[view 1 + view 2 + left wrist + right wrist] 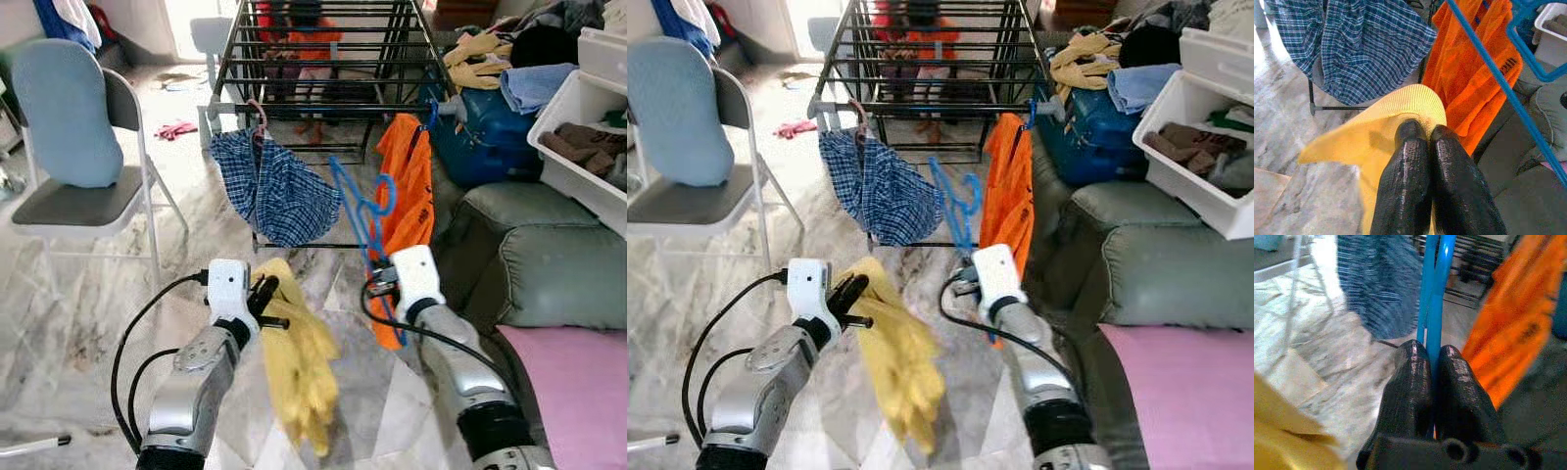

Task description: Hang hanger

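The blue hanger (361, 211) is a thin plastic one, bright blue, with a looping hook and slim rods that cross as they run down toward the robot; it stands tilted in the air, just ahead of the robot at about one o'clock, in front of the black drying rack (323, 49). The right tool (1433, 363) has its two black fingers (1410, 382) pressed together on the hanger's lower rods, so the hanger is held clear of the marble floor (88, 313). Just behind the hanger, at roughly one o'clock, an orange garment (411, 186) hangs from the rack's near rail, and at eleven o'clock a blue plaid garment (274, 186) hangs from the same rail on a pale hanger. The left tool (1426, 133) is closed on a yellow cloth (299, 357), its fingertips (1409, 134) pinching a ribbed edge while the rest of the fabric droops below the arm. Off at ten o'clock stands a folding chair (88, 201) with a pale blue cushion (64, 113) against its back. At two to three o'clock sits a grey-green sofa (549, 264) with a pink cover (583, 392) nearer the robot, and above it a white bin (578, 147) holding folded clothes, beside a heap of laundry (509, 69). Beyond the rack a person in an orange top (309, 39) stands on the floor.
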`<state>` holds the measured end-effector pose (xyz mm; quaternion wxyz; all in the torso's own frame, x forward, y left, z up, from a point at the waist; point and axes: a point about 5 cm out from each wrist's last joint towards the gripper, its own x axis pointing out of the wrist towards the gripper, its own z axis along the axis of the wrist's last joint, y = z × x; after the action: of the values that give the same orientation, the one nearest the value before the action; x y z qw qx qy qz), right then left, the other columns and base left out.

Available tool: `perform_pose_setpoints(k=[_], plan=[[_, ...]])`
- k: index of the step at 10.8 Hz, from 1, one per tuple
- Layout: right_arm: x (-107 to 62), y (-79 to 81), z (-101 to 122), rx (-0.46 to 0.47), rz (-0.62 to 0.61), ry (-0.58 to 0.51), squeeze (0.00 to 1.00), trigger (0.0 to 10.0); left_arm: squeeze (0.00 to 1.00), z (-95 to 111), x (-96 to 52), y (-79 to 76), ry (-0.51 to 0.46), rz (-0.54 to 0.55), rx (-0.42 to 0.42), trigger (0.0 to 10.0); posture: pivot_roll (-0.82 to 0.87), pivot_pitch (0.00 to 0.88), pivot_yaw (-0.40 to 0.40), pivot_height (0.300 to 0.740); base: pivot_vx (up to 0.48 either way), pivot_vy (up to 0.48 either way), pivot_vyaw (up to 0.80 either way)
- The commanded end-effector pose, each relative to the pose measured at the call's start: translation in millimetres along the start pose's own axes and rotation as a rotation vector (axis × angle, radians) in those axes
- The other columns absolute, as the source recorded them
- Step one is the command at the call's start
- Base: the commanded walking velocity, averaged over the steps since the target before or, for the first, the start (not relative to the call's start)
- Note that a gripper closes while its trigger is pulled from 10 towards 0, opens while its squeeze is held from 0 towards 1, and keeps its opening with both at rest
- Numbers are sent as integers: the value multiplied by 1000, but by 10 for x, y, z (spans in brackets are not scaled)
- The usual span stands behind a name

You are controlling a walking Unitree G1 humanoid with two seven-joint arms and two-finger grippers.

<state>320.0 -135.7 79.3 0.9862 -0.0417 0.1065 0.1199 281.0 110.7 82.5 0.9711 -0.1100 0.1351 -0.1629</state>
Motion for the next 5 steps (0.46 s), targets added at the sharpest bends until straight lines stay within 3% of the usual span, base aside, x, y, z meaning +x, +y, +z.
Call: perform_pose_setpoints(k=[1,5], plan=[[-10,-110,41,8,-56,-20,0,10000,0,100,33,-43,-29,-26,11,10000,-81,0,27,740,0,356,0],[-117,-273,-78,29,-182,-11,0,10000,0,117,20,63,-13,-31,39,10000,-91,0,63,740,0,476,0]])
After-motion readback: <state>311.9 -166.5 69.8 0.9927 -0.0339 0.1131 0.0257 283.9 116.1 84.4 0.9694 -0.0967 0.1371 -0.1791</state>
